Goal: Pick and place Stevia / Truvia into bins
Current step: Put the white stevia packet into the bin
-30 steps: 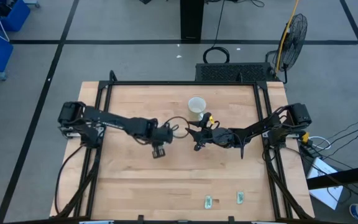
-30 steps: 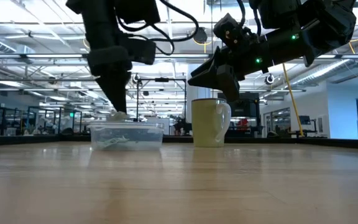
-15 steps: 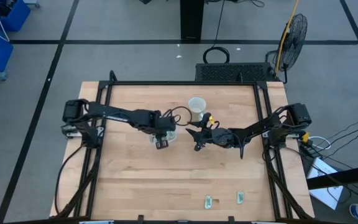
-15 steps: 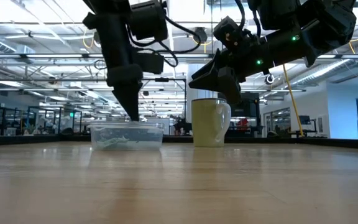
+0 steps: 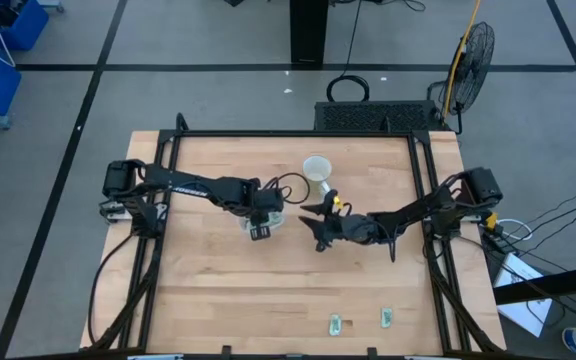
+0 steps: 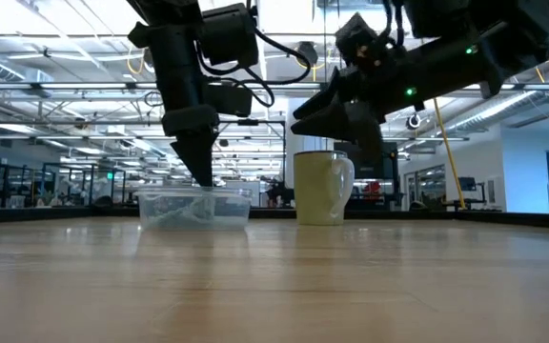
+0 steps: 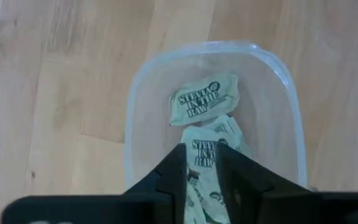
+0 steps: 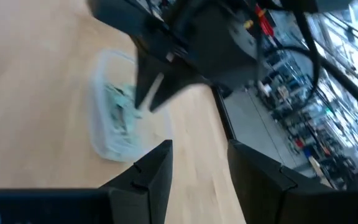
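Left hand: poised over the clear bin, fingers parted slightly around a Stevia packet; further packets lay in the bin just ahead. Right hand: beside the bin, raised off the table, fingers spread, empty. Two packets lay well apart from both hands.

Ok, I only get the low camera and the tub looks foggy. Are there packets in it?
Observer: Yes. The left wrist view shows several Stevia packets in the clear bin, with the left gripper just over them.
Operator: Any others on the table?
Observer: From above, two more packets lie by the table edge far from the mug.
Operator: Is the other arm carrying one?
Observer: No. The right gripper has its fingers apart, nothing between them.
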### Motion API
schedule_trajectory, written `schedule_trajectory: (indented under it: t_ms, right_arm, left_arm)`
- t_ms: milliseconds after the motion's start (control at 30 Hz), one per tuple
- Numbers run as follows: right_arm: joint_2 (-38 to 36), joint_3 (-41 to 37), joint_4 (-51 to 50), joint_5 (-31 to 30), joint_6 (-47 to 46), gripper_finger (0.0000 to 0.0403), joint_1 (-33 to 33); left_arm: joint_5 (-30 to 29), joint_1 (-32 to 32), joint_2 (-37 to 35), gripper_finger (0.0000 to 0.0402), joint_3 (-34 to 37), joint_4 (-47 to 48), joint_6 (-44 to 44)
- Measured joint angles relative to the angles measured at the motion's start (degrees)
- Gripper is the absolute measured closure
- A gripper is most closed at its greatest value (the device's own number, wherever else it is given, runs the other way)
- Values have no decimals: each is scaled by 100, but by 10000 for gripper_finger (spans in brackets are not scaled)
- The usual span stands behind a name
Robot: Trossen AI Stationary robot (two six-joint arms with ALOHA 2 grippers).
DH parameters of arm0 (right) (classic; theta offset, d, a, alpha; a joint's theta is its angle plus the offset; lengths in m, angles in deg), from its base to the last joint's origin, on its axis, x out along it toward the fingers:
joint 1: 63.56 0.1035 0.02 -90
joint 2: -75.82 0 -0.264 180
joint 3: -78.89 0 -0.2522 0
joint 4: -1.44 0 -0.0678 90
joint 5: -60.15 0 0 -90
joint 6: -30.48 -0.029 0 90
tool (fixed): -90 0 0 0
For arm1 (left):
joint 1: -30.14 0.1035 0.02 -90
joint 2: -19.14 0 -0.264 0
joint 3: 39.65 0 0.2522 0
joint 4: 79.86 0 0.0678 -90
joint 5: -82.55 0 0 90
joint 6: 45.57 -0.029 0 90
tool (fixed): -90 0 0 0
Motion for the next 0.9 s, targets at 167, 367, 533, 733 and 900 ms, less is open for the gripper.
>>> schedule_trajectory:
  t_ms: [167,367,533,733,900]
  right_arm:
    - [-174,9,-250,-189,-25,257,446]
    - [-1342,251,-3151,-1025,-1444,257,1232]
    - [-2745,570,-5931,785,-3974,257,1654]
    - [-3717,524,-7046,3546,-5881,257,1636]
    - [-3535,275,-7414,3742,-6587,257,1819]
  left_arm:
    - [-26,-43,0,277,0,-322,7]
    - [-44,-242,-33,273,0,-1140,-132]
    - [-123,-410,-110,273,-2,-1861,-305]
    - [-155,-612,-118,273,-2,-2452,-328]
    - [-154,-714,-118,273,-2,-2514,-324]
